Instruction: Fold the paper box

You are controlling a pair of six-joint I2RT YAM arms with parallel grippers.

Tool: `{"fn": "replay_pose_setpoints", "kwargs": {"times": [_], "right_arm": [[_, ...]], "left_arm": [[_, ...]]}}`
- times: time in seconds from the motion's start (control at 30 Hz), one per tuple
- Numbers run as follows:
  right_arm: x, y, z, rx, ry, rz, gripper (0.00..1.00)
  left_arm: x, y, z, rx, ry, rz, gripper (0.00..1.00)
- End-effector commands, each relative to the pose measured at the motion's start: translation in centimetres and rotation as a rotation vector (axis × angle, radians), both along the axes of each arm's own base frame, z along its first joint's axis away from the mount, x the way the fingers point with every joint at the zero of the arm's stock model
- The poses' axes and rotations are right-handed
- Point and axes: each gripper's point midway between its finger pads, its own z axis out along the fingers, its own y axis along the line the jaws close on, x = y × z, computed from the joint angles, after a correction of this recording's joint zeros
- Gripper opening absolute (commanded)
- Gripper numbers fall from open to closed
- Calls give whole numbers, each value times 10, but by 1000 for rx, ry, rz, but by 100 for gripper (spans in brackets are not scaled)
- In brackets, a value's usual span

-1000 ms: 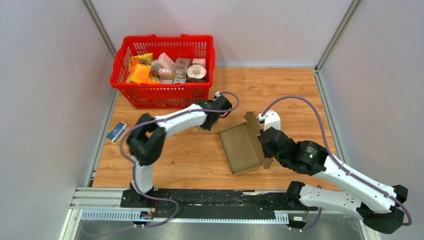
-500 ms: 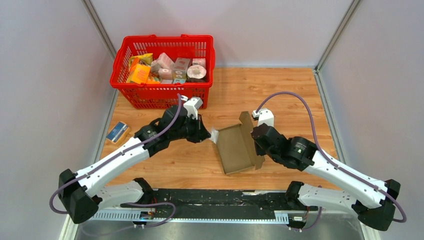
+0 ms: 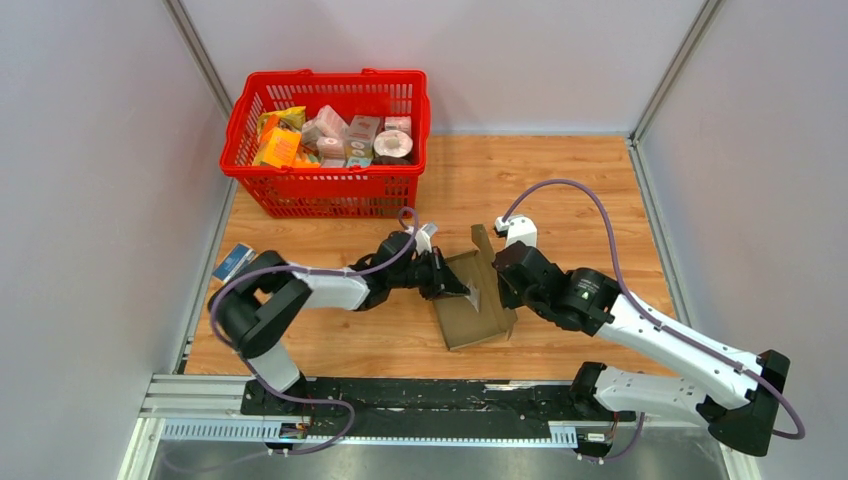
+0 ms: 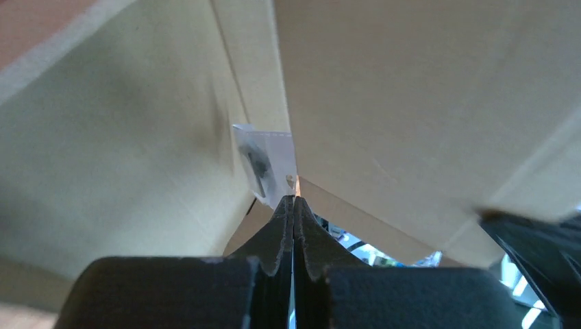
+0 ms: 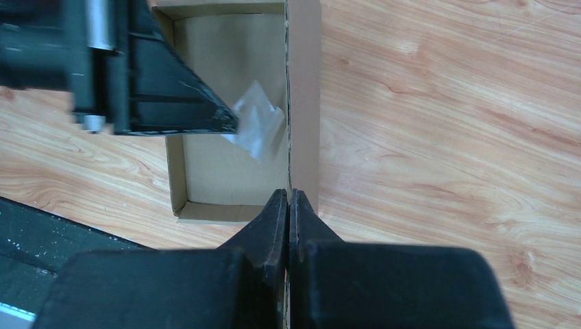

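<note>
The paper box sits half-formed on the wooden table, between the two arms and well in front of the red basket. The left gripper reaches down inside it with its jaws pressed together, the tips holding a small clear scrap above the box floor. The right gripper also has its jaws together, its tips pinching the raised flap on the box's right side. A small blue packet lies by the table's left edge.
</note>
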Motion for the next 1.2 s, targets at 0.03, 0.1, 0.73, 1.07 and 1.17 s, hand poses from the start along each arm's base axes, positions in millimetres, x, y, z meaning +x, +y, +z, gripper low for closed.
{"fn": "replay_pose_setpoints", "kwargs": {"times": [0.03, 0.1, 0.73, 1.07, 1.17], "right_arm": [[3, 8, 7, 50, -8, -2, 0], [2, 9, 6, 48, -6, 6, 0], [-7, 62, -31, 16, 103, 290, 30], [-41, 59, -16, 115, 218, 201, 100], [-52, 27, -9, 175, 222, 66, 100]], "left_arm": [[-6, -44, 25, -230, 1, -73, 0], [-9, -44, 12, -170, -31, -85, 0], [-4, 181, 36, 679, -460, 221, 47], [24, 175, 73, 545, -603, 196, 57], [45, 166, 59, 624, -548, 170, 53]]}}
